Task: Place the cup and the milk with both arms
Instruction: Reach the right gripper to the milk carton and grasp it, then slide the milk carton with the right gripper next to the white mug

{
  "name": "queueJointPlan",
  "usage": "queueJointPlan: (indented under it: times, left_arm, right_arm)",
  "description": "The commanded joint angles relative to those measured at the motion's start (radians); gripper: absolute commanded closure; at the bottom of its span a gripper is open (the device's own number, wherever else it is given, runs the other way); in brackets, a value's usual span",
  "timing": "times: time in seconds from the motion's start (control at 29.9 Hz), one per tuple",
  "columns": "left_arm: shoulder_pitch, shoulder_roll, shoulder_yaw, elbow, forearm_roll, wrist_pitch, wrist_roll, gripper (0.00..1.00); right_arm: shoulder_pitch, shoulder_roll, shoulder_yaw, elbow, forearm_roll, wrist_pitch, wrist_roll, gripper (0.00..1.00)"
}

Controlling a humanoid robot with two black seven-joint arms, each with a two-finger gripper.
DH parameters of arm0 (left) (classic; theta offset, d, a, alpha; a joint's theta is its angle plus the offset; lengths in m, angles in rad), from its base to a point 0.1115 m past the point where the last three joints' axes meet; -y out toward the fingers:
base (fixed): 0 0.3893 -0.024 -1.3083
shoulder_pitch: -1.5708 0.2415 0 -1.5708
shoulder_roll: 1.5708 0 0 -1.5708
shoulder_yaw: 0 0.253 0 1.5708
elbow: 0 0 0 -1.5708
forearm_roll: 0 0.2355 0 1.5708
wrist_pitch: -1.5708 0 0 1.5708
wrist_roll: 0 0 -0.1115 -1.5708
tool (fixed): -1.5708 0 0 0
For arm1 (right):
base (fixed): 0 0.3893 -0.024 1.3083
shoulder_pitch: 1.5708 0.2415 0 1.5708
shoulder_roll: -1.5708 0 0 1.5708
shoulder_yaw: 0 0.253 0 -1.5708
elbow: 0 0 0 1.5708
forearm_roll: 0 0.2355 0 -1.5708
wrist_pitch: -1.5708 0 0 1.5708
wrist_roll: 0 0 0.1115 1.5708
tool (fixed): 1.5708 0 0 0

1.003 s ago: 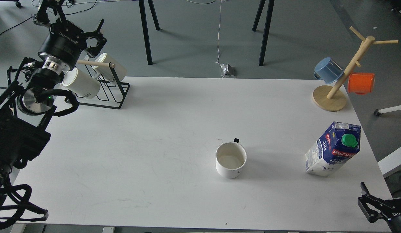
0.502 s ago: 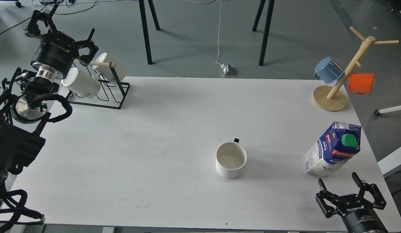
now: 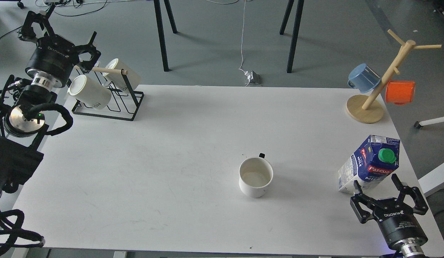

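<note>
A white cup [image 3: 255,176] stands upright on the white table [image 3: 193,143], right of centre, its dark handle at the back. A blue and white milk carton [image 3: 369,164] with a green cap stands near the table's right edge. My right gripper [image 3: 387,191] is open and empty, just in front of the carton's base, its fingers pointing at it. My left gripper [image 3: 57,34] is open and empty at the far left, above and behind the black mug rack.
A black wire rack [image 3: 111,95] with two white mugs stands at the back left corner. A wooden mug tree [image 3: 378,86] with a blue mug [image 3: 363,77] and an orange mug [image 3: 399,92] stands at the back right.
My right gripper has come up from the lower right corner and moved to just in front of the milk carton. My left gripper has drawn back to the left, away from the rack.
</note>
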State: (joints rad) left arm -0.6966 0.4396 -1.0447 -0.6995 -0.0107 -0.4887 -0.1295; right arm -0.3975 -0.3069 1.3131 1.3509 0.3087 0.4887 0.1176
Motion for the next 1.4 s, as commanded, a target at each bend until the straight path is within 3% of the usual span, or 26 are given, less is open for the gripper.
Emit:
queueJointPlan:
  times: [0.0, 0.2, 0.3, 0.57, 1.37]
  left_arm:
    - [0.0, 0.014, 0.002, 0.0, 0.001, 0.0, 0.001, 0.0]
    - [-0.003, 0.014, 0.003, 0.0, 0.001, 0.0, 0.001, 0.0]
    - [-0.003, 0.016, 0.005, 0.0, 0.003, 0.0, 0.001, 0.0]
    - [-0.003, 0.022, 0.009, 0.0, 0.006, 0.0, 0.001, 0.0]
    - [0.0, 0.034, 0.015, 0.002, 0.011, 0.0, 0.002, 0.0]
  right_arm:
    - [0.009, 0.002, 0.0, -0.001, 0.0, 0.0, -0.001, 0.01]
    - [0.068, 0.006, 0.002, -0.002, 0.001, 0.0, 0.002, 0.03]
    - [0.083, 0.005, 0.003, -0.002, 0.0, 0.0, 0.002, 0.08]
    - [0.086, 0.012, 0.011, -0.006, 0.0, 0.0, 0.002, 0.5]
    - [0.183, 0.221, -0.196, 0.025, -0.177, 0.0, -0.009, 0.44]
